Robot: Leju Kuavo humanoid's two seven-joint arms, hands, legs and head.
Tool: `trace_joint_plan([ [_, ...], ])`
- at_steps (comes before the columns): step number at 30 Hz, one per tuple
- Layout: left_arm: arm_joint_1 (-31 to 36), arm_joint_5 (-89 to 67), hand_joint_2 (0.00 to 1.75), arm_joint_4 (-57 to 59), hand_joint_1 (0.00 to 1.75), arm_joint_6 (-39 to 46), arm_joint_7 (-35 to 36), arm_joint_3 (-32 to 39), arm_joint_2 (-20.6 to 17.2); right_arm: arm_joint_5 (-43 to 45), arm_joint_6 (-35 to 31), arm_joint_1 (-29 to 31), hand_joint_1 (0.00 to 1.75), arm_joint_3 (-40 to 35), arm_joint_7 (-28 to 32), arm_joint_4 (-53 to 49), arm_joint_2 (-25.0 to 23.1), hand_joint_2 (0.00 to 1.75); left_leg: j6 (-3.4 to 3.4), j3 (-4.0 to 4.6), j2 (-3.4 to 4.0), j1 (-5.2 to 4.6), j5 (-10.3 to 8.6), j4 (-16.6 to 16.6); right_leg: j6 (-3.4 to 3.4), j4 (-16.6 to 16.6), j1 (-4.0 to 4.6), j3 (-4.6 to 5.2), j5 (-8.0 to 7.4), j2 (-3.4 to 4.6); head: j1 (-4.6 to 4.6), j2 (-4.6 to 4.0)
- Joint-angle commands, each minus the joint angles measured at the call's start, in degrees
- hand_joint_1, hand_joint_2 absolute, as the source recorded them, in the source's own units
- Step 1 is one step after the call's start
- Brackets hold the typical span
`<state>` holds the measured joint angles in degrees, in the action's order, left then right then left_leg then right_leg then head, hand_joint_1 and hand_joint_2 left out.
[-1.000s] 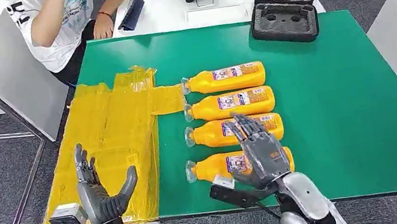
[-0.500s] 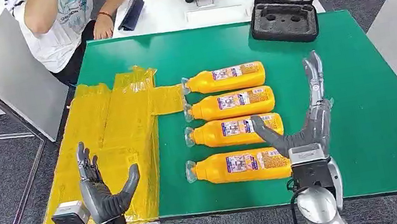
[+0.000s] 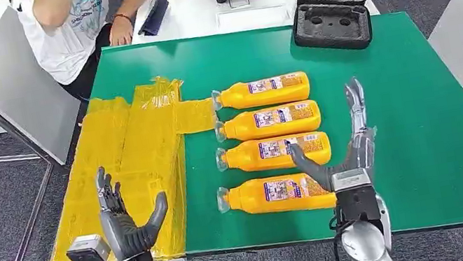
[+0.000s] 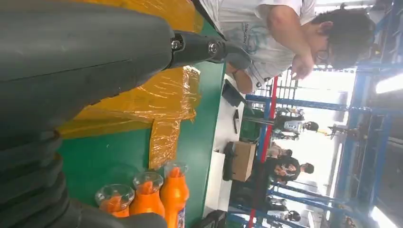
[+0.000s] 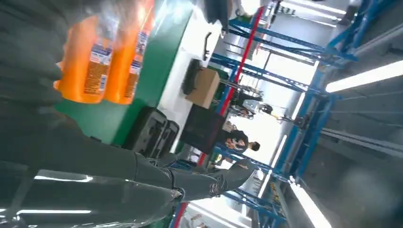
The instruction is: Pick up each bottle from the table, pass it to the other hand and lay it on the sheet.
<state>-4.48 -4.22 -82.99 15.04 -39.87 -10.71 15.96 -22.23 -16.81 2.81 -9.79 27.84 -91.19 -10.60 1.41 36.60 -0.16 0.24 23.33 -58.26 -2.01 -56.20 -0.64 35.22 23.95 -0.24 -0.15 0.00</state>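
Orange nearest bottle (image 3: pixel 280 194) beside spread right robot hand (image 3: pixel 350 153).

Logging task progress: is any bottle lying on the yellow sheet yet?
No, all four bottles lie on the green table, beside the yellow sheet.

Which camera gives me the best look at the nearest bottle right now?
The head view: the nearest bottle lies whole there, cap toward the yellow sheet, just left of the open right hand. The left wrist view catches bottle caps; the right wrist view catches blurred labels.
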Motion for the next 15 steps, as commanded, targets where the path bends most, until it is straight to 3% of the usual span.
trace_joint_plan([
  [1,1.4,0.2,1.75,3.8,0.00,0.1,-0.1,-0.9,-2.3,-0.1,0.1,2.3,0.00,0.7,-0.4,6.6,-0.1,1.75,-0.06,-0.35,0.08,0.01,0.09,0.1,0.07,0.1,0.01,-0.32,0.06,0.08,0.00,0.00],
  [15,1.0,0.5,1.75,3.3,0.00,0.7,-0.1,-1.6,-2.9,-0.2,-0.2,1.4,0.00,0.2,-0.3,6.4,0.1,1.75,-0.07,-0.40,0.06,0.01,0.11,0.1,0.08,0.1,0.02,-0.36,0.09,0.06,0.02,0.00],
])
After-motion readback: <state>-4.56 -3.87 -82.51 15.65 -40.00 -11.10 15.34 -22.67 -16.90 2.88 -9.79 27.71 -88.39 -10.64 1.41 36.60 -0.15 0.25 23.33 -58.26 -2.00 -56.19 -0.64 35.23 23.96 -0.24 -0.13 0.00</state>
